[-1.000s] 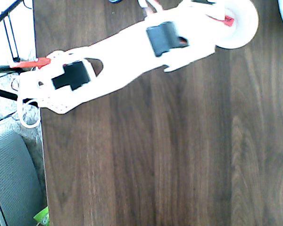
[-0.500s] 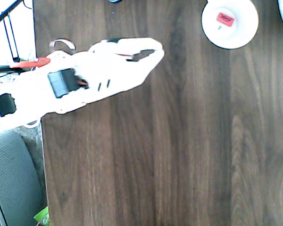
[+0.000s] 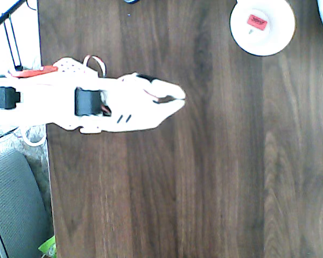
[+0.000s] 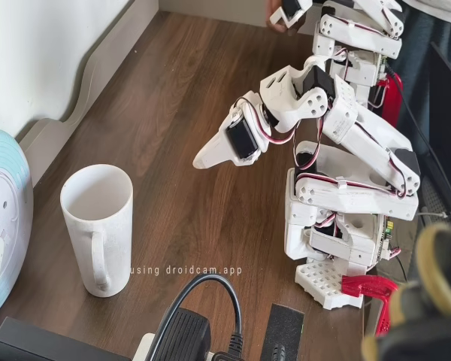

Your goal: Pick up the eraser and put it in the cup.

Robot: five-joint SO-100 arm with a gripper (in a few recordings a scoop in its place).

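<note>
Dark wood worktop (image 3: 204, 188) stretches under me, seen from overhead. My fingers (image 3: 175, 98) are drawn together and carry nothing. The cup (image 3: 262, 27) sits well apart from them, up and to the right in that view — its mouth open to the camera. The eraser (image 3: 257, 22) lies flat inside the cup, so I judge the task done.

A dark wood-grain table (image 3: 204, 177) meets a white wall (image 4: 37, 53).
</note>
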